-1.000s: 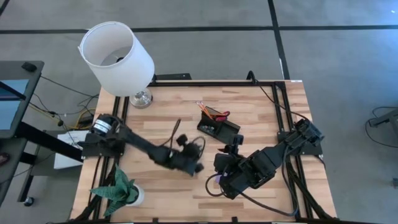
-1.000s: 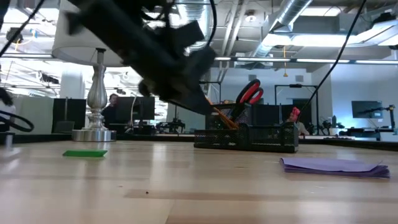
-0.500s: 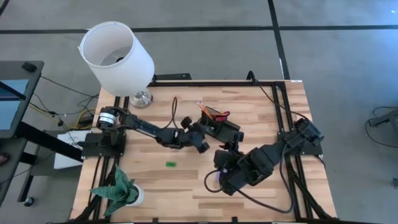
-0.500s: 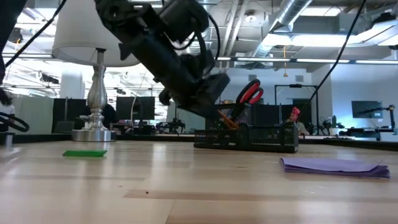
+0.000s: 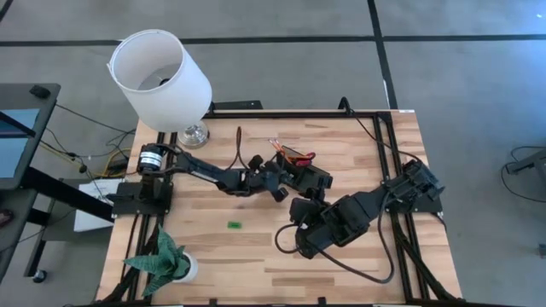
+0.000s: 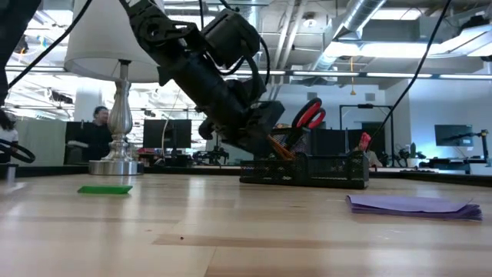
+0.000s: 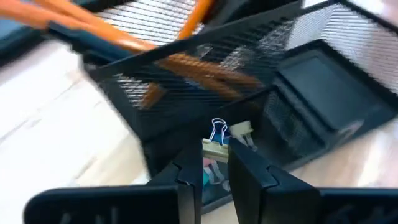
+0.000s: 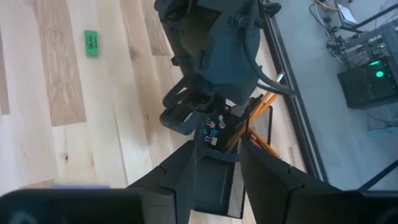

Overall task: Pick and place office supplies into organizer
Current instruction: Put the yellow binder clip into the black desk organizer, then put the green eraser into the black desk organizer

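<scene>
The black mesh organizer (image 5: 300,176) is sitting mid-table, its long axis running diagonally, orange pencils (image 5: 280,147) and red-handled scissors (image 6: 309,115) sticking up from its taller section. The left gripper (image 7: 214,176) is gripping a binder clip (image 7: 219,138) over it; the right gripper (image 8: 216,163) is hovering open nearby

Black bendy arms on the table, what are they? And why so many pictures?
They are two robot arms, each ending in a two-finger gripper. One camera looks down from above, one sits level with the table, and one rides on each wrist. On the table stand a black mesh organizer holding red scissors and orange pencils, a lamp and a plant. A purple note pad and a tiny green piece lie loose. The left gripper reaches over the organizer and seems to pinch a small clip. The right gripper waits nearby, open and empty.
</scene>
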Tool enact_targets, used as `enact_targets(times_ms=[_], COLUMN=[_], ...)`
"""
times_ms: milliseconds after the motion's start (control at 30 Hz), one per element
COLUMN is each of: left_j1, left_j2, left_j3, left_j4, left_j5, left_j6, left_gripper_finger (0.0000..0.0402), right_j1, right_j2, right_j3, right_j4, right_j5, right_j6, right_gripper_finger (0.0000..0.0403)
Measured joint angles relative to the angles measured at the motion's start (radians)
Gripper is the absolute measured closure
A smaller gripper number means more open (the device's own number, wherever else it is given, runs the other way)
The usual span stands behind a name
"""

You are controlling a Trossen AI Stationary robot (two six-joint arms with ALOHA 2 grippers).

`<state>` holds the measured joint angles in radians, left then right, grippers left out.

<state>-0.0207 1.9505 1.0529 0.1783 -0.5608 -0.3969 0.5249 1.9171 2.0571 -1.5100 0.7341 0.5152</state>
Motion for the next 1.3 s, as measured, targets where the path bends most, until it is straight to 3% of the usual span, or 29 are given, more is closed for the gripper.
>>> enact_targets(times_ms=[400, 800, 1000, 1167, 1300], left_j1=[0.045, 0.069, 0.060, 0.046, 0.000], left_j2=[0.000, -0.020, -0.139, -0.312, -0.438], left_j3=[0.000, 0.000, 0.000, 0.001, 0.001], left_j4=[-0.005, -0.019, -0.052, -0.265, -0.479], left_j5=[0.164, 0.234, 0.308, 0.403, 0.418], left_j6=[-0.009, 0.001, 0.040, 0.045, 0.058], left_gripper_finger=[0.0323, 0.0277, 0.0275, 0.0275, 0.0275], right_j1=[-0.005, -0.005, 0.028, 0.065, 0.084], right_j2=[0.000, 0.000, -0.021, -0.078, -0.124], right_j3=[0.000, 0.000, 0.000, 0.000, 0.000], right_j4=[0.000, -0.004, -0.032, -0.061, -0.062], right_j5=[-0.002, -0.002, 0.038, 0.093, 0.101], right_j6=[0.000, 0.000, 0.000, 0.032, 0.051], right_gripper_finger=[0.0282, 0.0282, 0.0282, 0.0282, 0.0282])
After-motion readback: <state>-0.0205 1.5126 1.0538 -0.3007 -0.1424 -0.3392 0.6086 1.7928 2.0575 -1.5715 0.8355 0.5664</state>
